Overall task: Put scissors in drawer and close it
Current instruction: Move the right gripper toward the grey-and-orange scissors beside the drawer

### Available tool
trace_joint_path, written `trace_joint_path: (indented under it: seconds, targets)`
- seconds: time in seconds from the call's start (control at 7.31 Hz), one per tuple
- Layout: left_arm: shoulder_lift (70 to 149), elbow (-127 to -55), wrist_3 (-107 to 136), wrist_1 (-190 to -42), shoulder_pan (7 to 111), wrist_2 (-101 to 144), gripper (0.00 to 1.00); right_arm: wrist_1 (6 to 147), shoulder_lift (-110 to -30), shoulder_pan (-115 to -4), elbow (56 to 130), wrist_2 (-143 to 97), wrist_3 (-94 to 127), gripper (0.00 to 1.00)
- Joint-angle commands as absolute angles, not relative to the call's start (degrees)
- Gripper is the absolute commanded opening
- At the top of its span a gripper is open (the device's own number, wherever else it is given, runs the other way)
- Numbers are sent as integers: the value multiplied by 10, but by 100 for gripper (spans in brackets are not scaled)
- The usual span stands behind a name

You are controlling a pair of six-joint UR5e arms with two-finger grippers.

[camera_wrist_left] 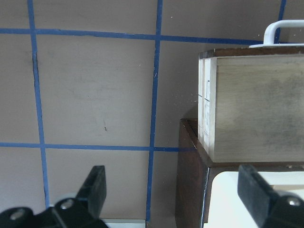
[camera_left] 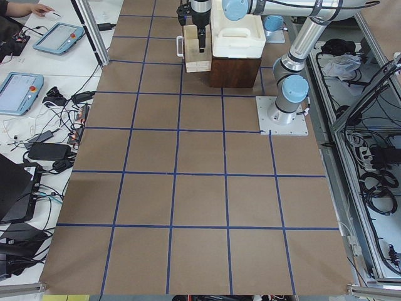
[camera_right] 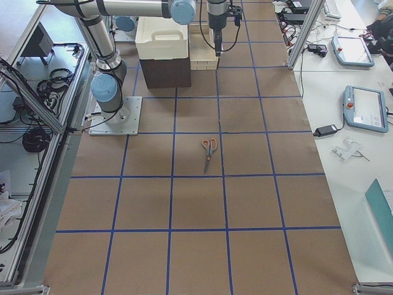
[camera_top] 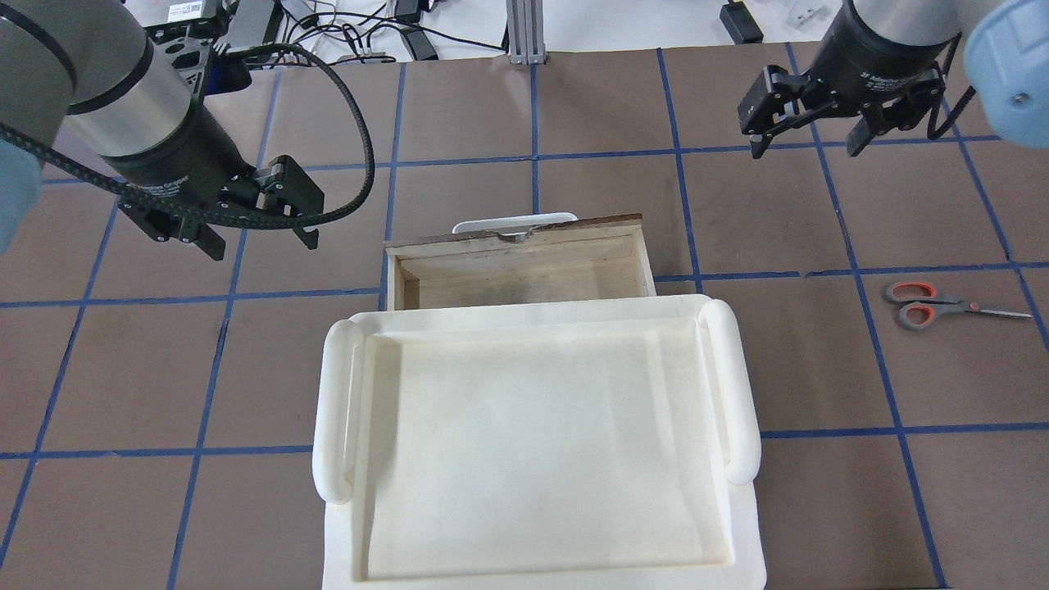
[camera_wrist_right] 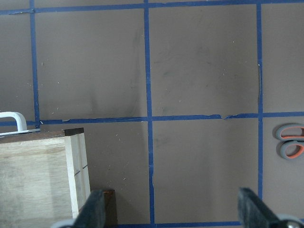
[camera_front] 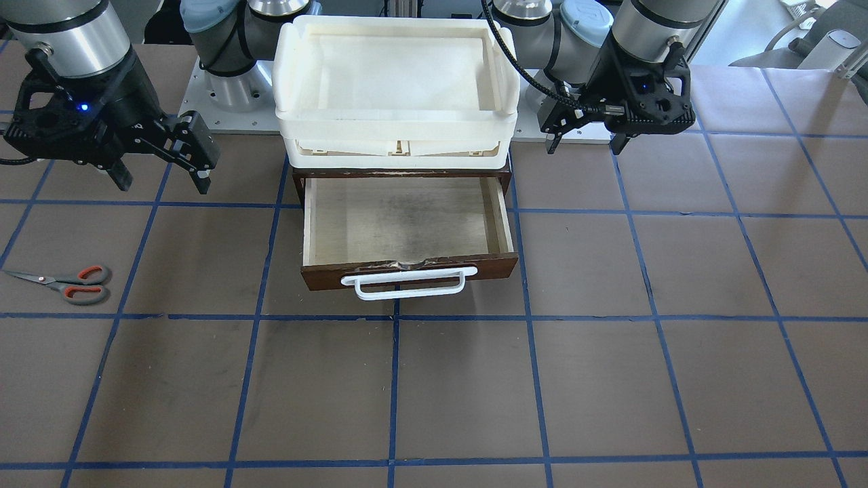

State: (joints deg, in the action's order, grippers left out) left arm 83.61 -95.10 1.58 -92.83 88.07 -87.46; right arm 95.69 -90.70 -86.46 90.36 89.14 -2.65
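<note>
The scissors (camera_front: 61, 283) lie flat on the table on my right side, far from the drawer. They also show in the overhead view (camera_top: 942, 305) and the exterior right view (camera_right: 209, 147), and their handles show at the edge of the right wrist view (camera_wrist_right: 289, 142). The drawer (camera_front: 488, 264) is pulled open and empty, its white handle (camera_front: 407, 283) facing away from me. My right gripper (camera_front: 163, 181) hovers open and empty between the drawer and the scissors (camera_top: 807, 147). My left gripper (camera_front: 585, 146) hovers open and empty beside the drawer's other side (camera_top: 262, 242).
A cream-white plastic tray (camera_top: 336, 410) sits on top of the dark brown cabinet (camera_right: 166, 74) that houses the drawer. The brown table has blue tape grid lines. The arm bases stand behind the cabinet.
</note>
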Motion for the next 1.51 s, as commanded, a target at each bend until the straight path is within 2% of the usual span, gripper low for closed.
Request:
trace_joint_path:
  seconds: [0.0, 1.09, 1.37]
  targets:
    - [832, -951, 15, -930, 881, -875, 100, 957, -907, -865, 904, 898, -33, 100]
    - [832, -951, 16, -930, 882, -875, 100, 888, -901, -857, 914, 901, -33, 99]
    - [841, -952, 15, -931, 882, -875, 100, 886, -893, -834, 931, 932, -148, 99]
